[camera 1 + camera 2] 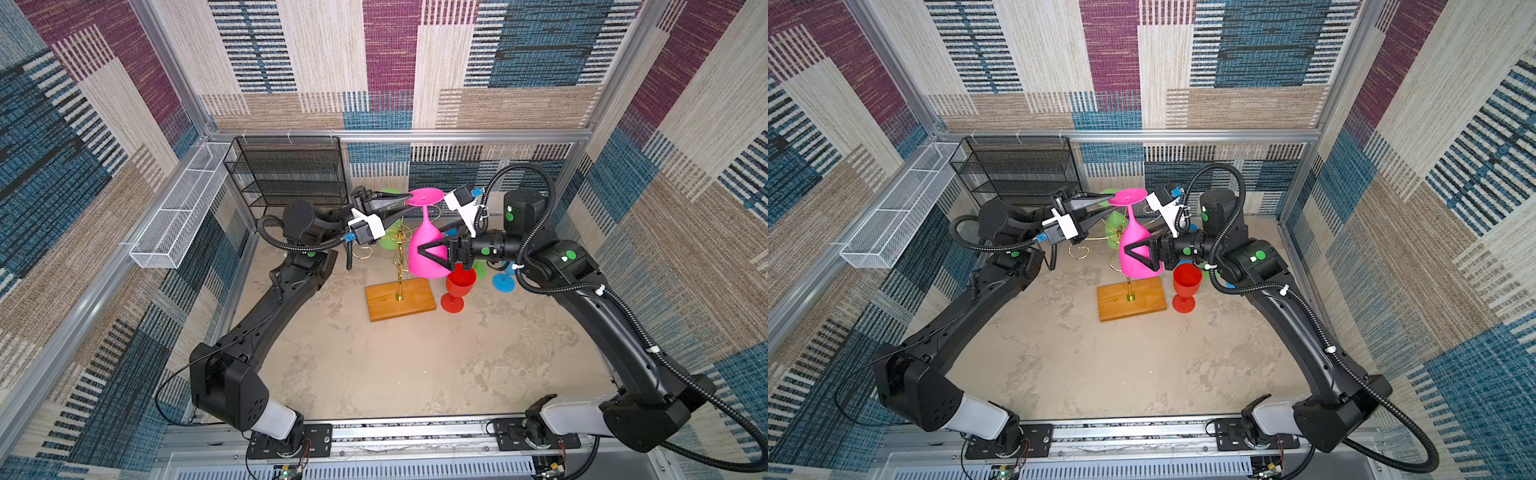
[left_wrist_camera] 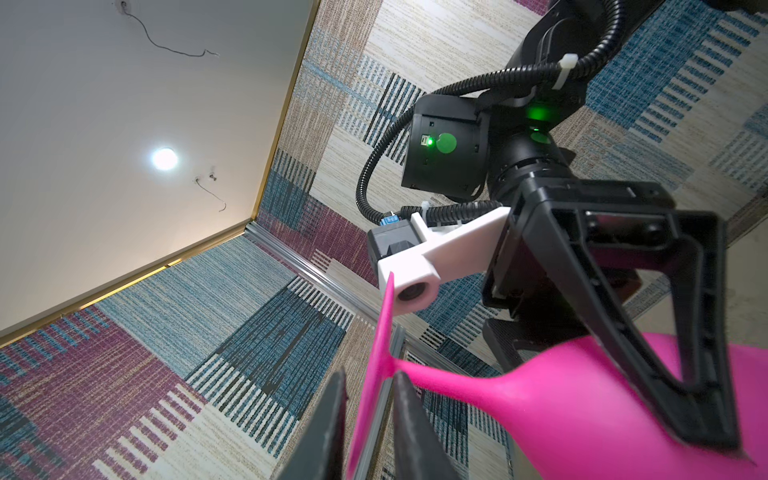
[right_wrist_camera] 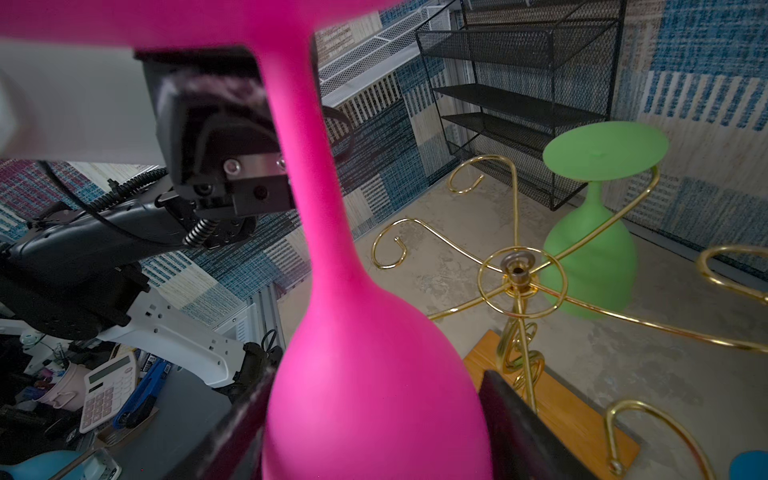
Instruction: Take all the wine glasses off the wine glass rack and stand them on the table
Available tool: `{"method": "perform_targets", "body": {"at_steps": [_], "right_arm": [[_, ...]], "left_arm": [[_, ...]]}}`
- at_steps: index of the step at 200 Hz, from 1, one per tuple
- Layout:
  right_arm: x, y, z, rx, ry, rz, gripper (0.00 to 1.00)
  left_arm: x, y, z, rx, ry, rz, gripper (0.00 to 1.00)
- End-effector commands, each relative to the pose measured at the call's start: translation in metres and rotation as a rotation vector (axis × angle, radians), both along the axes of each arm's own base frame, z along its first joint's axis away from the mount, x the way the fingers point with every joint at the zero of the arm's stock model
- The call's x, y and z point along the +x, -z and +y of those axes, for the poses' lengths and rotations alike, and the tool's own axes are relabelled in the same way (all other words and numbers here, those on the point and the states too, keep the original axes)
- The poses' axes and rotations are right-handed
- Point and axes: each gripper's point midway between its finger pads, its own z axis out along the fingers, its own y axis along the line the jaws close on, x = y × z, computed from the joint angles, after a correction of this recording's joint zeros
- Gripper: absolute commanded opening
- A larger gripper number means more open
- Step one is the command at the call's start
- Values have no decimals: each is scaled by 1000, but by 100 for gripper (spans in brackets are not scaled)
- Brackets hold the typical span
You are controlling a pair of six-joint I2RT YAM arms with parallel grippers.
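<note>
Well out past the left claw's outer side ran the white wire basket [image 1: 178,216], and the black mesh shelf [image 1: 291,178] stood behind that claw. The left claw [image 1: 409,202] reached in level toward the middle, its two fingers [image 2: 324,436] astride the flat foot of the wine glass [image 1: 424,230]. In the left wrist view the foot ran edge-on between them, one finger against it by the stem and the other a sliver off, so whether this claw was clenched on it could not be told. The pink wine glass hung upside down, foot uppermost at the left claw's tips, bowl lower in the right claw [image 1: 424,254], which was grasping the bowl from the side, a finger on each flank. The wine glass rack [image 1: 386,301] stood just below and behind the held glass; in the right wrist view the stem showed beside the nearest curled arm, not inside it. A green glass [image 3: 594,257] hung inverted on the rack's far side from the right claw. Under that claw's wrist a red glass [image 1: 459,282] stood upright on the table [image 1: 415,374], and a blue glass [image 1: 503,282] showed partly past the arm.
</note>
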Motion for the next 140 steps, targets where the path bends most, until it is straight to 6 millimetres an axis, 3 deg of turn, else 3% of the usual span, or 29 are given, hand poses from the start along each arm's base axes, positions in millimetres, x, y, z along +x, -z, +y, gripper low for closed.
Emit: {"method": "perform_targets", "body": {"at_steps": [1,39,63,76,107,135,140], "right_arm": [[0,4,1,-7,1,21,34],[1,2,1,3,5,17,35],[0,-1,1,19,5,13,41],[-1,-3,1,27,3,7,48],[-2,-20,-1,74,17,-20,77],[-7,-53,-6,165,41,-70,88],[-6,-50,-6,170,54,-64,89]], "left_arm": [[-4,-3,-1,2,6,-45,12],[-3,-6,0,-7,-2,-49,0],[-2,-7,1,-18,-16,-50,0],[0,-8,2,-24,-28,-50,0],[3,-15,6,-60,-51,-12,0],[10,-22,12,-90,-70,94,0],[10,-22,13,-92,-74,110,0]]}}
